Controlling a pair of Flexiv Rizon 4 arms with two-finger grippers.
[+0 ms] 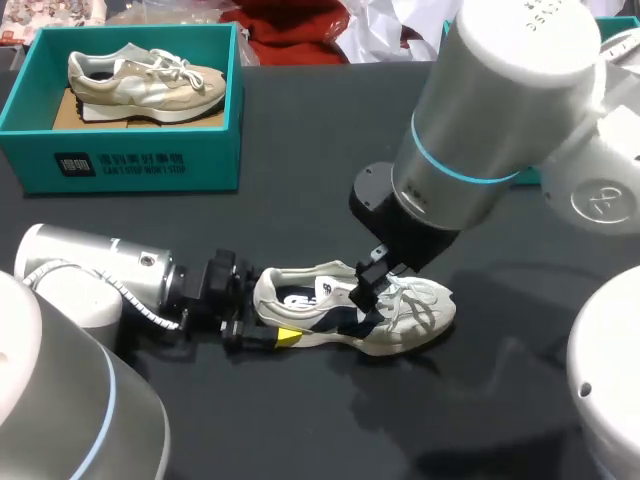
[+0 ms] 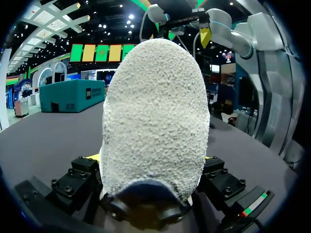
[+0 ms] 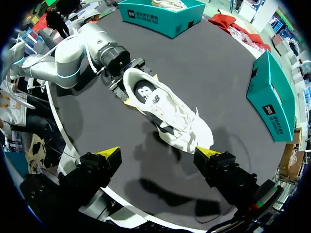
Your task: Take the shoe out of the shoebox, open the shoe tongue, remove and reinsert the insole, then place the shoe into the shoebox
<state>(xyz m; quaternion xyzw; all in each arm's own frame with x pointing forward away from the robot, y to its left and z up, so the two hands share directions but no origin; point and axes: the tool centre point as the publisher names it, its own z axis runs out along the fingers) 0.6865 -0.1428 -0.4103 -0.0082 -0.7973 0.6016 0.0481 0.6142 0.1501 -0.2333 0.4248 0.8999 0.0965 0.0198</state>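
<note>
A white and navy shoe (image 1: 400,315) lies on its sole on the black table, toe to the right. Its dark insole (image 1: 300,298) shows inside the opening. My left gripper (image 1: 262,322) lies level at the heel, one finger on each side, shut on the shoe; in the left wrist view the fuzzy heel (image 2: 155,116) fills the gap between the fingers. My right gripper (image 3: 159,153) hangs open above the tongue and laces (image 3: 187,121) with nothing between its fingers. In the head view the right gripper (image 1: 368,285) is just over the shoe's middle.
A teal shoebox (image 1: 140,160) at the back left holds a second, beige shoe (image 1: 140,80). Another teal box (image 3: 272,102) stands on the right side of the table, behind my right arm. Bare black tabletop lies in front of the shoe.
</note>
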